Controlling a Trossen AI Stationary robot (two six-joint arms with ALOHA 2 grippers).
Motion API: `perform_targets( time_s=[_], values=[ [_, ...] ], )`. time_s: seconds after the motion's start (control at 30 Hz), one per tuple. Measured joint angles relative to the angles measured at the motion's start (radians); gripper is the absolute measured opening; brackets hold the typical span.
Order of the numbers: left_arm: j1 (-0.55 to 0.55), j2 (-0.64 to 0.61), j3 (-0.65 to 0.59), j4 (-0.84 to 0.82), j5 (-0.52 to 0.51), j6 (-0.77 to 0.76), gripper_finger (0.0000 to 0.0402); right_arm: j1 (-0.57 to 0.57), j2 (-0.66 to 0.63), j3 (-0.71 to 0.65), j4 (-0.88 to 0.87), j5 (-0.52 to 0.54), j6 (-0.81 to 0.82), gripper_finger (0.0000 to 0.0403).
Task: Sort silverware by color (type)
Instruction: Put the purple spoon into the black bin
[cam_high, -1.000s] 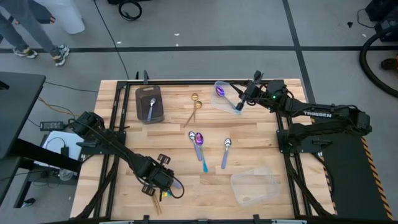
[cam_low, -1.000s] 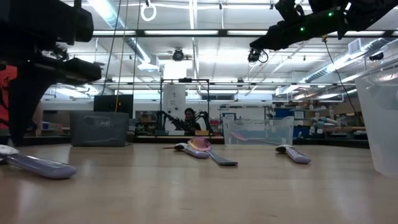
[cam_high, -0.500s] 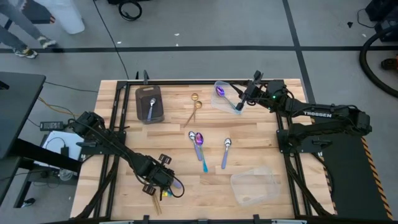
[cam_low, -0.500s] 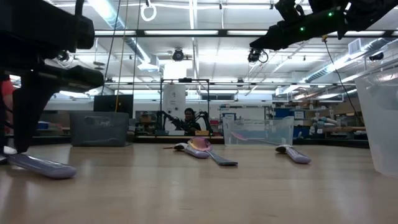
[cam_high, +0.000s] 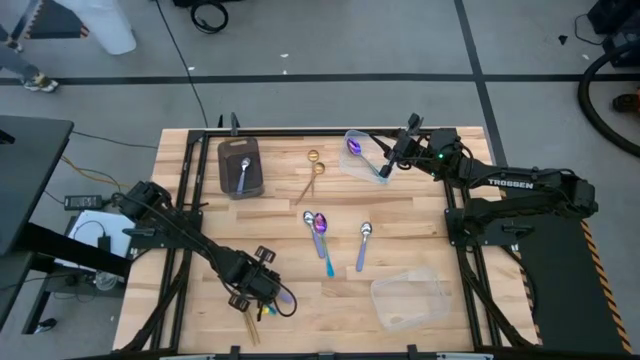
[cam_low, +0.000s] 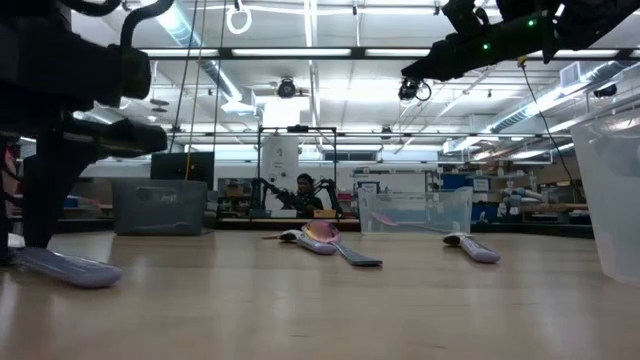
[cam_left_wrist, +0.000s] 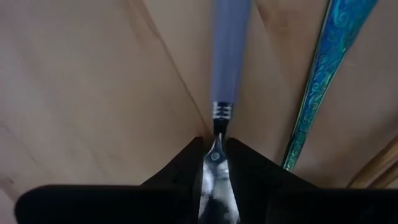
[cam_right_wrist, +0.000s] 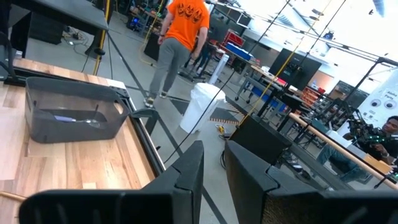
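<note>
At the lower left of the overhead frame, my left tool has settled lower and now straddles a lavender-handled spoon lying on the counter; sorting resumes. My right tool hovers unmoved, fingers slightly parted, empty.

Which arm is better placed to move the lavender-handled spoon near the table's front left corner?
Left. The left gripper is already around that spoon, while the right gripper hovers over the far clear container.
</note>
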Motion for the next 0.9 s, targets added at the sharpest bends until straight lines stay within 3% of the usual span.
perform_targets(
  time_s=[0.3, 0.5, 0.8, 0.9],
  values=[
    [0.004, 0.012, 0.003, -0.007, 0.003, 0.039, 0.0061, 0.000, 0.000, 0.000, 0.000, 0.000, 0.000, 0.0077],
    [0.005, 0.013, 0.003, -0.028, 0.009, 0.266, 0.0023, 0.000, 0.000, 0.000, 0.000, -0.001, 0.000, 0.0077],
    [0.005, 0.015, 0.003, -0.068, -0.023, 0.704, 0.0038, 0.000, 0.000, 0.000, 0.000, -0.003, 0.000, 0.0077],
    [0.020, 0.015, 0.002, -0.074, -0.029, 0.740, 0.0037, 0.000, 0.000, 0.000, 0.000, -0.003, 0.000, 0.0077]
  ],
)
